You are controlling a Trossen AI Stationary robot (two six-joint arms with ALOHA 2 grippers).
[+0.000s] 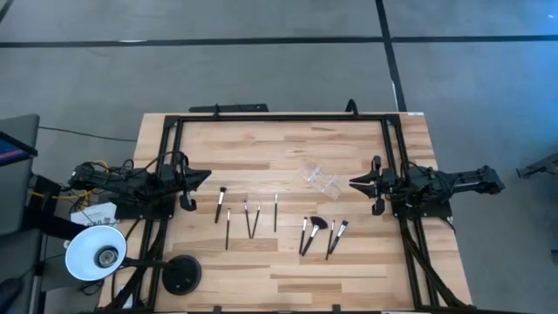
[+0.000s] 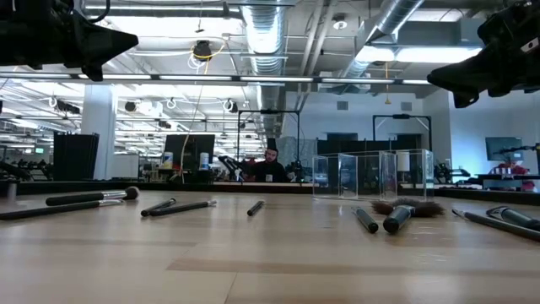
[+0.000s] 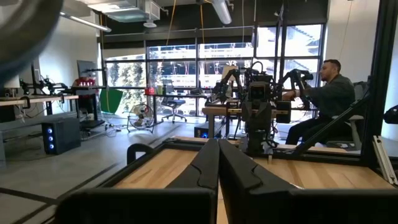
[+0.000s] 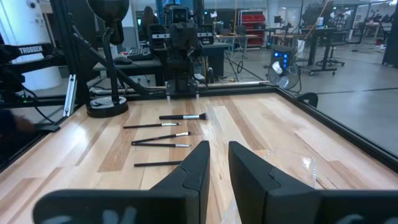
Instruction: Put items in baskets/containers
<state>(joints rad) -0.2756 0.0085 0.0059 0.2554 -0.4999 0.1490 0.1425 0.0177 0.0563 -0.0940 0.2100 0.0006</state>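
Observation:
Several slim makeup brushes with dark handles lie flat in a loose row across the middle of the table, also visible in the low view and the right wrist view. One brush has a wider fan head. A clear container rests on the table toward the far right, just ahead of my right gripper; it also shows at table height. My left gripper hovers at the left side, shut. My right gripper hovers with a narrow gap between its fingers.
A white round lamp shade and its black base stand at the near left corner. A black frame borders the table. Bare wood lies along the near edge. A person sits in the room beyond the table.

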